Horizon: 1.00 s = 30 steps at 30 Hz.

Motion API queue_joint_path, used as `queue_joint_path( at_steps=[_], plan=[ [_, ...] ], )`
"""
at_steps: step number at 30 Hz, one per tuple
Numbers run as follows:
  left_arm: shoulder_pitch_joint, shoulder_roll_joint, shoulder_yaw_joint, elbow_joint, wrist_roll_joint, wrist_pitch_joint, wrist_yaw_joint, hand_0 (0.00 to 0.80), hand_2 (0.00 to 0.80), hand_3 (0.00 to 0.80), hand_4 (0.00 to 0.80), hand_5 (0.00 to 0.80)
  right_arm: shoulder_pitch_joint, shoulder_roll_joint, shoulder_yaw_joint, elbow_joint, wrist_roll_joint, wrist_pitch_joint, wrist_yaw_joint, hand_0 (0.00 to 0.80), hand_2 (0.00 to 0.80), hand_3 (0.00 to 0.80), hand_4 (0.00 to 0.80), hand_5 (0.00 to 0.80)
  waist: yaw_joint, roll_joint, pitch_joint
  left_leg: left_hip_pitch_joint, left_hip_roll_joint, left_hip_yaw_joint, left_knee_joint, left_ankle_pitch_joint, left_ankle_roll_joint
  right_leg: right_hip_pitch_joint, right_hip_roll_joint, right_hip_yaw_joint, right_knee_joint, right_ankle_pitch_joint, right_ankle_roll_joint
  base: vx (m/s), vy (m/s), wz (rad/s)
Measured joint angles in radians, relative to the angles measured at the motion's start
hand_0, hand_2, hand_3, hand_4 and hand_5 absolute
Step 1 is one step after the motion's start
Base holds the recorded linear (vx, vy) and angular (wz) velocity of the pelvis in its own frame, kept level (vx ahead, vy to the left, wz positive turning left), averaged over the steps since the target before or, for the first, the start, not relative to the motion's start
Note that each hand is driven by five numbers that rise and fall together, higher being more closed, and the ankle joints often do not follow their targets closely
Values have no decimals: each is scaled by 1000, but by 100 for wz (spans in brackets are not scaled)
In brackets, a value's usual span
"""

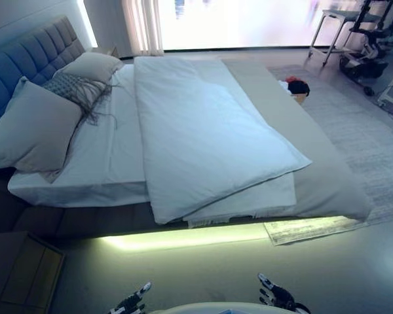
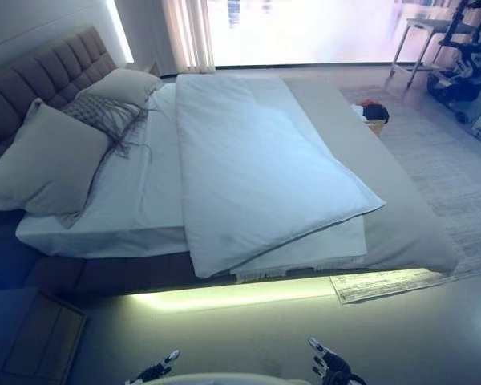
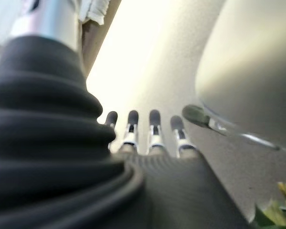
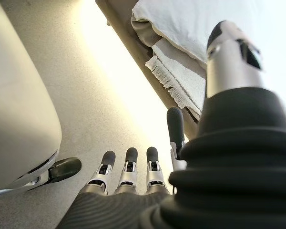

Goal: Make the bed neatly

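A white duvet (image 1: 203,137) lies folded lengthwise down the middle of the bed, its near corner hanging over the side. Under it a grey blanket (image 1: 314,163) covers the right part and a white sheet (image 1: 108,150) shows on the left. Three pillows lean by the grey headboard (image 1: 33,55): a large one (image 1: 33,127), a knitted fringed one (image 1: 75,88) and a far one (image 1: 92,65). My left hand (image 1: 132,302) and right hand (image 1: 275,296) hang low at the bottom edge, well short of the bed. Both are open and hold nothing.
A lit strip (image 1: 183,237) glows under the bed's near side. A wooden nightstand (image 1: 23,275) stands at lower left. A pale rug (image 1: 373,144) lies right of the bed, with a basket of dark and red things (image 1: 297,87) and a stool (image 1: 334,29) beyond.
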Motion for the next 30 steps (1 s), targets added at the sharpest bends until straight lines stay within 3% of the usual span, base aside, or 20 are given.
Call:
queue_joint_path(
  at_steps=[17, 19, 22, 23, 24, 26, 28, 30],
  plan=[
    [-1, 3, 0, 7, 30, 17, 3, 0, 0, 0, 0, 0, 0, 2, 0, 7, 4, 29, -9, 0, 0, 0, 0, 0, -1, 5, -3, -2, 3, 0, 6, 0, 0, 0, 2, 2, 4, -2, 0, 24, -22, 0],
    [-15, 7, 2, 28, 30, 13, 15, 0, 0, 0, 0, 0, -2, 4, 0, 16, 4, 45, 13, 0, 0, 0, 0, 0, 0, 2, 0, -40, 5, -11, 74, -26, -8, -3, 2, 3, 4, -10, -2, -11, -2, 17],
    [-67, 21, 30, 52, 29, -3, 23, 0, 0, 0, 0, 0, -43, 6, 1, 46, 4, 64, 13, 0, 0, 0, 0, 0, 26, -42, 67, -224, -12, -53, 407, -46, -43, -25, -29, 40, 23, -20, -31, 118, 127, 12],
    [-70, 20, 31, 50, 29, -5, 23, 0, 0, 0, 0, 0, -48, -2, 2, 51, 4, 64, 13, 0, 0, 0, 0, 0, 31, -39, 77, -249, -1, -54, 425, -47, -55, -31, -30, 50, 28, -19, -37, 266, 191, -24],
    [-62, 8, 31, 61, 29, -5, 25, 0, 0, 0, 0, 0, -66, -23, 5, 63, 4, 66, 13, 0, 0, 0, 0, 0, 29, -13, 88, -264, 19, -40, 364, -55, -61, -47, -24, 51, 36, -18, -40, 269, 172, -23],
    [-61, -5, 36, 86, 23, -5, 25, 0, 0, 0, 0, 0, -77, -38, 4, 63, 3, 67, 15, 0, 0, 0, 0, 0, 28, 6, 101, -264, 41, -26, 262, -52, -65, -62, -23, 55, 46, -19, -39, 403, 201, -11],
    [-73, -11, 65, 115, 21, -8, 21, 0, 0, 0, 0, 0, -78, -40, -3, 75, 3, 68, 22, 0, 0, 0, 0, 0, 28, 12, 110, -261, 70, -34, 83, -23, -88, -59, -27, 70, 25, -18, -39, 476, 243, -1],
    [-76, -14, 84, 124, 21, -9, 19, 0, 0, 0, 0, 0, -76, -41, -26, 83, 3, 67, 26, 0, 0, 0, 0, 0, 37, 15, 127, -261, 93, -28, 46, -20, -89, -51, -36, 82, 14, -21, -35, 442, 272, -7]
  ],
)
